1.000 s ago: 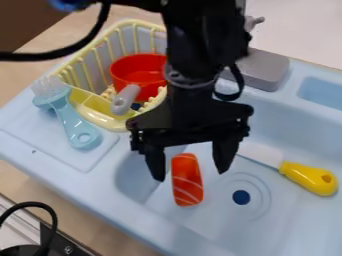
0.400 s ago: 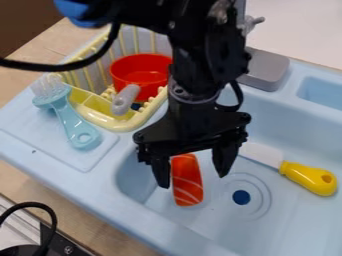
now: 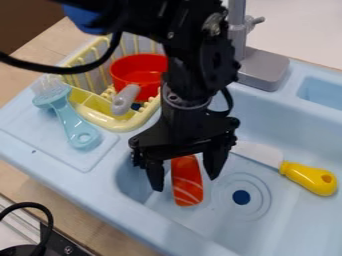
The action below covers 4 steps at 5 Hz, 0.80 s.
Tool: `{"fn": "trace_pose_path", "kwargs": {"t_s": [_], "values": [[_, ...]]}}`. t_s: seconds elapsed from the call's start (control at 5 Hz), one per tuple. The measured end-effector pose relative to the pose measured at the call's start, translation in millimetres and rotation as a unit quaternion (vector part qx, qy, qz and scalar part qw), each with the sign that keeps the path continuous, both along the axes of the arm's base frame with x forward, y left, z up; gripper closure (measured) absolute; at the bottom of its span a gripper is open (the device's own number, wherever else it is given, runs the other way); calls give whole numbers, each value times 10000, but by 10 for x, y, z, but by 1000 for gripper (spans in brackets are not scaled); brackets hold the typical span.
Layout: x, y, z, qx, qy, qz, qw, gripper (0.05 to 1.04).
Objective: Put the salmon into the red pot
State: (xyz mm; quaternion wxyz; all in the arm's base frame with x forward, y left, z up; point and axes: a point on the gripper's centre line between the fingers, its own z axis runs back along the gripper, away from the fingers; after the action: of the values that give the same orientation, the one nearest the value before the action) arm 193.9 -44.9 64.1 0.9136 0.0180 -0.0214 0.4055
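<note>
The black gripper (image 3: 186,184) hangs over the left part of the sink basin, its two fingers spread apart, one to each side of the salmon. The orange salmon (image 3: 187,186) with pale stripes lies in the basin, its upper end hidden behind the gripper's body. At the upper left, the red pot (image 3: 137,75) sits in the yellow dish rack with its grey handle pointing toward the front; the arm passes close by its right edge.
A yellow-handled knife (image 3: 307,177) lies in the basin right of the gripper. The grey faucet (image 3: 262,68) stands behind. A light blue brush (image 3: 72,120) rests on the left drainboard beside the yellow rack (image 3: 100,116).
The gripper has come down lower over the salmon and shifted slightly left, with its fingers a little closer together. Salmon and pot have stayed in place.
</note>
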Motion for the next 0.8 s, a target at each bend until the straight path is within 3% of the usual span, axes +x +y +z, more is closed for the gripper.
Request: {"fn": "trace_pose_path", "kwargs": {"t_s": [0.4, 0.8], "values": [[13, 14, -13, -30, 12, 13, 10000, 545], [-54, 4, 49, -153, 139, -262, 9994, 546]]}}
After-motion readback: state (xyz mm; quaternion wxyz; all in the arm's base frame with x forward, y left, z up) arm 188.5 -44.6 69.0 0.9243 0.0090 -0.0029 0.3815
